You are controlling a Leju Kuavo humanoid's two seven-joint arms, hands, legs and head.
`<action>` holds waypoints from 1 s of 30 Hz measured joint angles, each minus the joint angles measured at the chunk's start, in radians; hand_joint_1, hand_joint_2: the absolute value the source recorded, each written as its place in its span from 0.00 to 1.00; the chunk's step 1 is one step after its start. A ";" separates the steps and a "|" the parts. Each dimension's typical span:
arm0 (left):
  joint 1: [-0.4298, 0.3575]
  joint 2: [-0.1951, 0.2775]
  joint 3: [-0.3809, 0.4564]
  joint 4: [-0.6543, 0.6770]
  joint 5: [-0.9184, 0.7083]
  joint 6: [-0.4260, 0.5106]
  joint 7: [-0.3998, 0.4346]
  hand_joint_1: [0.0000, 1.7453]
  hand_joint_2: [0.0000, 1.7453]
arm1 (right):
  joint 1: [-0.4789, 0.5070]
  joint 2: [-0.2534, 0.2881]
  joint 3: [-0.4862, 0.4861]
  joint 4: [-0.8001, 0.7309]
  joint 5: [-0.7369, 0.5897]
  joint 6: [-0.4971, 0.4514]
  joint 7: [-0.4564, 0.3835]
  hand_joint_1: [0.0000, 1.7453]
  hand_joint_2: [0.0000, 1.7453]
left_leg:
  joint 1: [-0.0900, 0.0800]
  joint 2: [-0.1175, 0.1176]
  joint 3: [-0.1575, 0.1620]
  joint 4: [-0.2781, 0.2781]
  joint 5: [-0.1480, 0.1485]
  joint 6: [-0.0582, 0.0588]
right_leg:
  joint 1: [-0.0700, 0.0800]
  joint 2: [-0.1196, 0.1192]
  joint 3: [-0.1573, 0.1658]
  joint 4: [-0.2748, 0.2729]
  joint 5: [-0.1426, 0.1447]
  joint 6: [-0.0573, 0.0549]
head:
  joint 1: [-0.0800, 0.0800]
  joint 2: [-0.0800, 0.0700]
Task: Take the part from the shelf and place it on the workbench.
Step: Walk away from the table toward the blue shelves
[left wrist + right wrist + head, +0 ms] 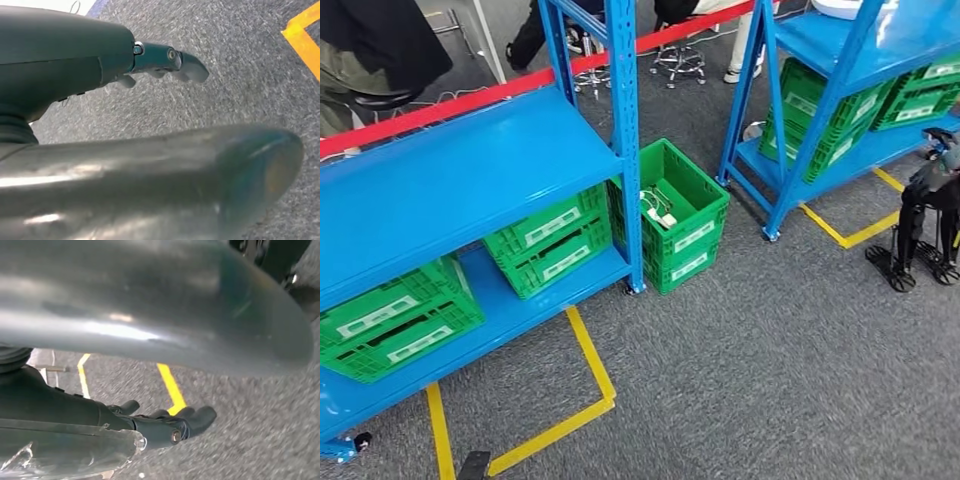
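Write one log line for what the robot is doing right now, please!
phase: before pickup | left hand: empty, over carpet | right hand: empty, over carpet | green crate on floor by blue shelf

Green crate [681, 215] stands on grey carpet [773, 380]; yellow tape [588, 395] marks the floor.

White parts [657, 208] lie in an open green crate [697, 215] on the floor beside the blue shelf [456, 180].

Blue shelf [456, 180] of smooth painted metal with a slight sheen, perforated uprights; green crates [675, 215] of moulded lattice plastic with pale paper-like labels; floor [773, 370] of rough matt grey carpet, marked with smooth yellow tape [588, 350]; dark fingers [188, 67] glossy, hard-looking.
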 joint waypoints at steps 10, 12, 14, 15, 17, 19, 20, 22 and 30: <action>-0.004 0.003 0.001 0.000 -0.018 -0.014 -0.024 0.00 0.00 | 0.000 0.000 -0.009 0.000 0.004 -0.001 -0.001 0.00 0.00 | -0.017 0.123 -0.107 0.127 0.008 0.002 | 0.014 -0.097 0.045 -0.015 -0.027 -0.028 | -0.012 0.000; -0.006 0.004 0.003 0.000 -0.018 -0.011 -0.022 0.00 0.00 | -0.005 0.000 -0.012 0.000 0.003 -0.011 0.006 0.00 0.25 | -0.026 0.140 -0.062 0.020 0.045 0.015 | 0.019 -0.106 0.050 -0.014 -0.033 -0.024 | -0.013 0.000; -0.006 0.005 0.008 0.000 -0.017 -0.009 -0.018 0.00 0.50 | -0.010 -0.001 -0.015 0.000 0.003 -0.023 0.017 0.00 0.75 | -0.030 0.144 -0.052 -0.009 0.045 0.020 | 0.022 -0.112 0.050 -0.016 -0.036 -0.016 | -0.016 0.000; -0.005 0.004 0.011 0.000 -0.017 -0.010 -0.016 0.00 0.75 | -0.011 -0.002 -0.016 0.000 0.004 -0.027 0.022 0.00 1.00 | -0.029 0.141 -0.049 -0.012 0.054 0.019 | 0.023 -0.115 0.052 -0.021 -0.037 -0.014 | -0.016 0.000; -0.003 0.004 0.014 0.000 -0.021 -0.015 -0.015 0.00 1.00 | -0.011 -0.003 -0.018 -0.001 0.010 -0.029 0.028 0.00 1.00 | -0.026 0.137 -0.040 -0.022 0.063 0.013 | 0.027 -0.117 0.060 -0.033 -0.034 -0.035 | -0.011 0.000; -0.003 0.003 0.015 0.000 -0.032 -0.028 -0.009 0.00 1.00 | -0.014 -0.004 -0.018 -0.001 0.024 -0.033 0.031 0.00 0.50 | -0.024 0.135 -0.034 -0.029 0.065 0.010 | 0.030 -0.116 0.065 -0.042 -0.030 -0.053 | -0.004 0.000; -0.003 0.002 0.016 0.000 -0.033 -0.034 -0.006 0.00 1.00 | -0.015 -0.005 -0.019 -0.001 0.026 -0.035 0.025 0.00 0.25 | -0.025 0.135 -0.034 -0.029 0.064 0.013 | 0.029 -0.116 0.067 -0.044 -0.029 -0.048 | -0.004 0.000; -0.003 0.002 0.019 0.000 -0.023 -0.041 0.002 0.00 0.50 | -0.015 -0.006 -0.021 -0.001 0.018 -0.043 0.004 0.00 0.00 | -0.026 0.136 -0.033 -0.029 0.062 0.016 | 0.027 -0.115 0.070 -0.051 -0.027 -0.033 | -0.004 0.000; -0.005 0.002 0.040 0.000 -0.001 -0.067 0.042 0.00 0.00 | -0.013 -0.015 -0.024 -0.002 0.058 -0.075 0.058 0.00 0.00 | -0.026 0.138 -0.033 -0.028 0.060 0.022 | 0.024 -0.112 0.073 -0.059 -0.023 -0.007 | -0.005 0.000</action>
